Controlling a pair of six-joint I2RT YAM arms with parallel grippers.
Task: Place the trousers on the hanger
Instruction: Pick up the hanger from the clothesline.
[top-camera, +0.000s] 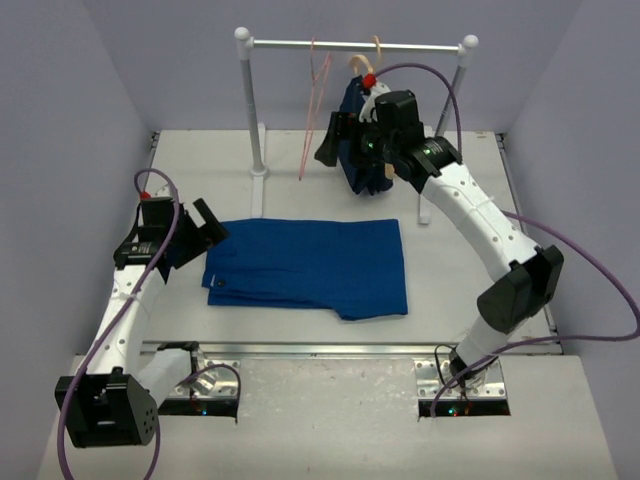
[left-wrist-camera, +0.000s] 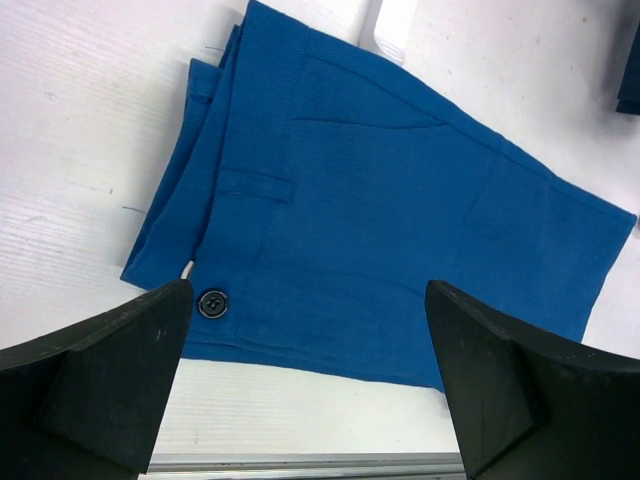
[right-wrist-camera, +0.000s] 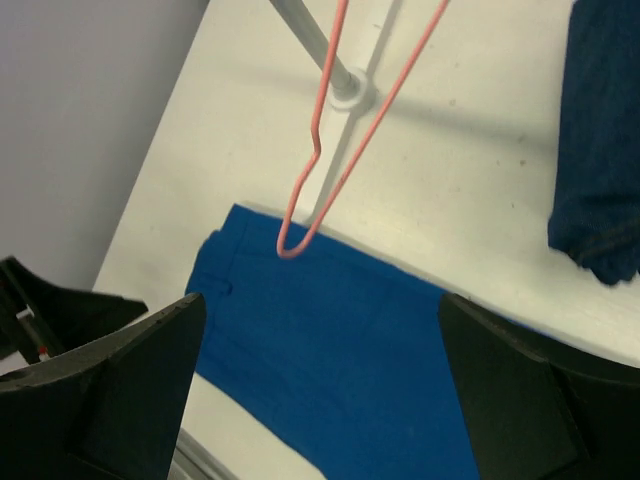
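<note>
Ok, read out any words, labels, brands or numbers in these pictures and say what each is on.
None can be read. The trousers are plain, their button is too small to tell, the hanger is bare wire, and the dark garment shows no label.

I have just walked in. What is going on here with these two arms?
Two robot arms are meant to put the trousers on the hanger. The trousers lie folded on the table, untouched. The left gripper hovers open by their waist end. The right gripper, open and empty, faces the hanger, which hangs on the rail.
</note>
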